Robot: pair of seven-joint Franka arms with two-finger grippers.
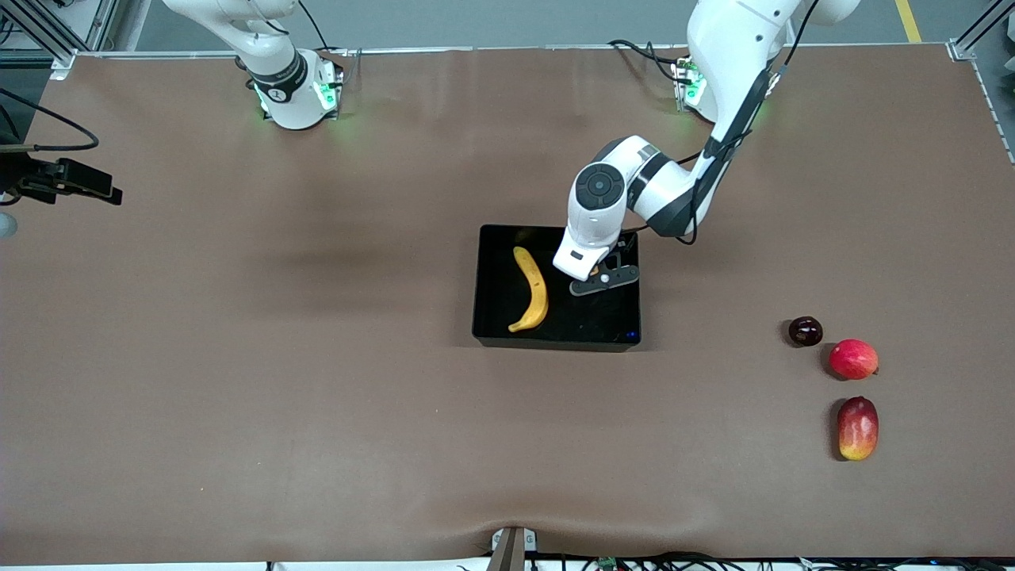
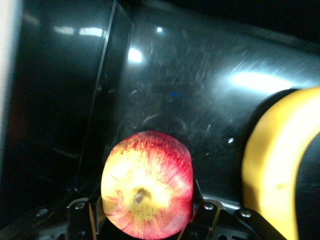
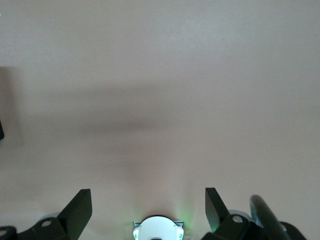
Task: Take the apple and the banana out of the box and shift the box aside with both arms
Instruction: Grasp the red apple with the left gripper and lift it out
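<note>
The left gripper [image 1: 596,279] hides the apple [image 2: 147,184] from the front camera inside the black tray [image 1: 555,341], while the banana [image 2: 277,165] (blurred) runs off the left wrist view's edge.

The front view looks down from high across the brown table [image 1: 238,357], facing both arm bases and taking in its whole top. The left wrist view sits very close inside the shallow glossy black plastic tray [image 1: 555,337], facing its scuffed floor [image 2: 200,100]. It shares with the front view that tray and the curved yellow banana [image 1: 533,289] [image 2: 272,170] lying in it. The right wrist view looks down from well above bare table [image 3: 160,75], away from the tray.
</note>
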